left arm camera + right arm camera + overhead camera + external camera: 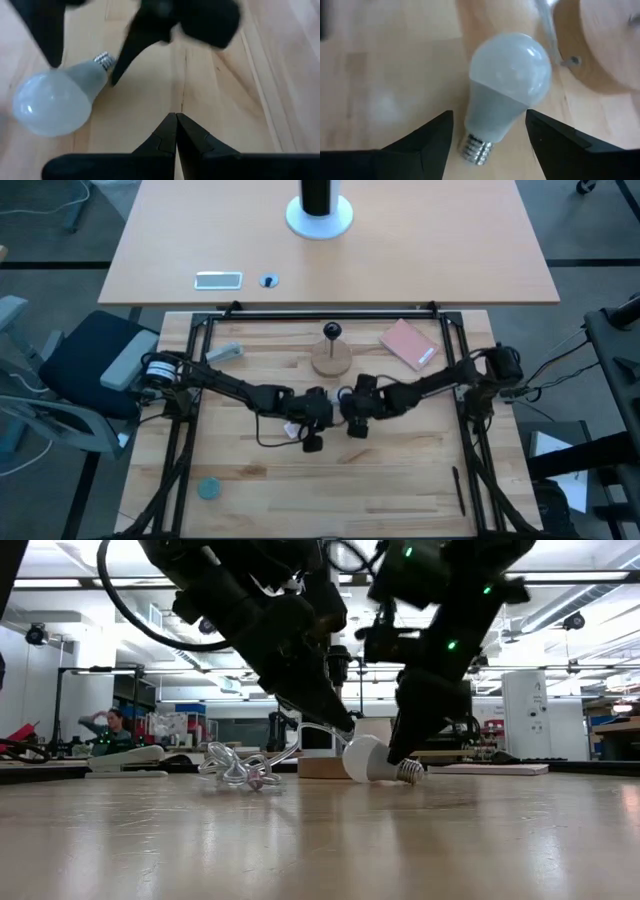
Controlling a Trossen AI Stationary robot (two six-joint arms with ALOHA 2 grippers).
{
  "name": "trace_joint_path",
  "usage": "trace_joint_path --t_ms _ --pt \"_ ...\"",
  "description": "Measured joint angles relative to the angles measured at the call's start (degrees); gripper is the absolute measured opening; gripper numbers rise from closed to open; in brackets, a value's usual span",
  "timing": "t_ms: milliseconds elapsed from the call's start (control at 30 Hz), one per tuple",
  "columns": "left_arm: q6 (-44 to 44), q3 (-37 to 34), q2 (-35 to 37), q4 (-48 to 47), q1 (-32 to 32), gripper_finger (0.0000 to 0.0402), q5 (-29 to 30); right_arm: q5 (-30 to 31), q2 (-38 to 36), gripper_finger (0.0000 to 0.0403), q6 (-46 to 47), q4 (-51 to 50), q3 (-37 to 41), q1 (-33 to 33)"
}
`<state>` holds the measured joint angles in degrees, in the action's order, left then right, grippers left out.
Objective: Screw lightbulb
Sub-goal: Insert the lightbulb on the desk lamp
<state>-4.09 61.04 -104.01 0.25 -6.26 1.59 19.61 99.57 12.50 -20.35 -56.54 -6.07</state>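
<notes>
The lightbulb (507, 82) lies on its side on the desk (400, 470), just in front of the wooden stand (331, 358); the right claw (489, 131) stands open, fingers either side of its screw base; the left claw (176, 131), closed and empty, hovers beside it.

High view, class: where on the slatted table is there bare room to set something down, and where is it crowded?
Free: the near strip between the blue disc and the black pen. Crowded: the middle, where the left gripper and right gripper meet over the lightbulb, and behind, round the wooden stand and pink pad.
</notes>
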Motion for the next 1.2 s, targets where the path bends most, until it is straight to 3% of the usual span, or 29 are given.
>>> trace_joint_path --t_ms 367,500,700,800,900,1033,1200 --pt "12.7 7.7 0.0 -5.9 5.6 0.0 -1.6 -9.3 0.0 0.021 0.2 4.3 2.3 7.8" --pt "14.0 11.1 0.0 -11.2 7.9 0.0 -5.1 -10.4 1.2 0.0201 -0.9 5.3 3.3 9.4" --pt "15.4 14.6 0.8 -16.1 8.6 0.0 -5.6 -12.7 6.3 0.0195 -5.2 8.4 3.2 10.1" --pt "16.2 16.1 2.5 -17.8 8.6 0.0 -5.7 -14.1 6.5 0.0171 -7.9 8.9 3.1 10.2" --pt "16.9 16.4 5.8 -18.5 8.6 0.0 -5.6 -15.6 4.4 0.0124 -11.2 8.0 3.3 10.3" --pt "19.9 16.2 10.3 -18.0 8.6 0.0 -5.2 -17.8 -1.3 0.0121 -15.6 2.2 3.9 10.5" --pt "22.6 14.8 17.0 -10.8 8.6 0.0 -5.1 -18.4 -11.3 0.0121 -20.5 -0.8 3.6 13.0"
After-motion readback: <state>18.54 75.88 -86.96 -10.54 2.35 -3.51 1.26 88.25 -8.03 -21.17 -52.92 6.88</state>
